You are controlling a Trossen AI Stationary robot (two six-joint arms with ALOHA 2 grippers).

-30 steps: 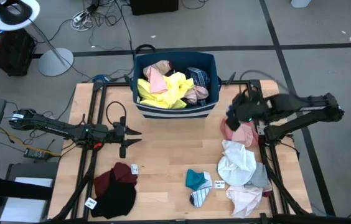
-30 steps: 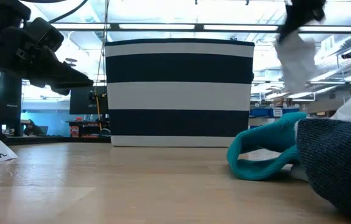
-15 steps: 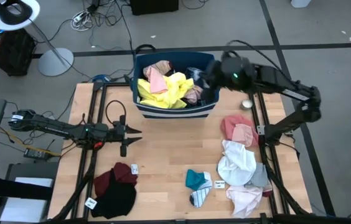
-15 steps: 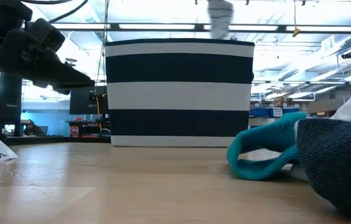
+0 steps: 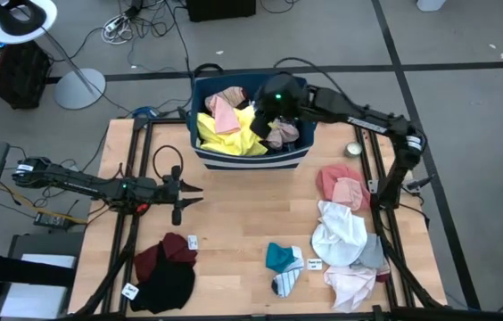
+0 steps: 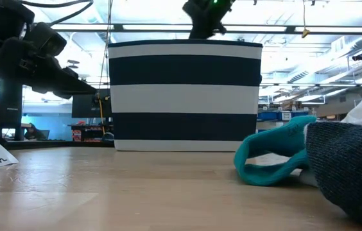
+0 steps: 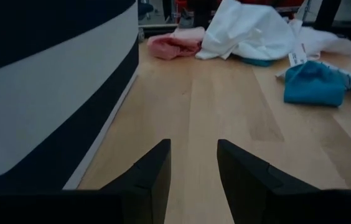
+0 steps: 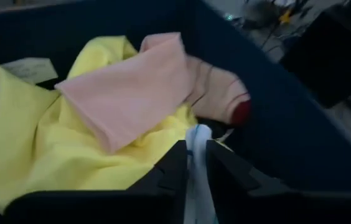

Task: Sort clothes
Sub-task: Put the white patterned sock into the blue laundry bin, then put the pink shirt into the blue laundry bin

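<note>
The navy bin with white stripes (image 5: 298,85) stands at the table's far middle. It holds a yellow garment (image 5: 232,135), a pink cloth (image 5: 224,111) and a blue plaid piece (image 5: 285,111). My right gripper (image 5: 260,120) reaches into the bin over the yellow garment (image 8: 51,155) and is opening on a thin white cloth (image 8: 198,158). My left gripper (image 5: 196,196) waits open and empty over the table's left half. A maroon and black pile (image 5: 167,267), teal and striped socks (image 5: 284,266) and a pink, white and grey pile (image 5: 345,227) lie on the table. My right gripper has a narrow part of the white cloth (image 8: 198,134) between its two opening fingers. The fingers slant down into the bin from the table's right. The cloth's end shows just past the fingertips, over the yellow garment. One layer or several, I cannot tell.
The bin's wall (image 7: 45,93) stands close beside my left gripper (image 7: 194,158). In the low view the bin (image 6: 184,96) hides its contents, and the teal sock (image 6: 274,157) lies near the camera. Bare wood lies in the table's middle (image 5: 251,209).
My right gripper has swung from above the pink pile at the table's right toward the far left, over the bin's rim, and has risen a little. It has carried the white cloth, which hung below it a second ago.
</note>
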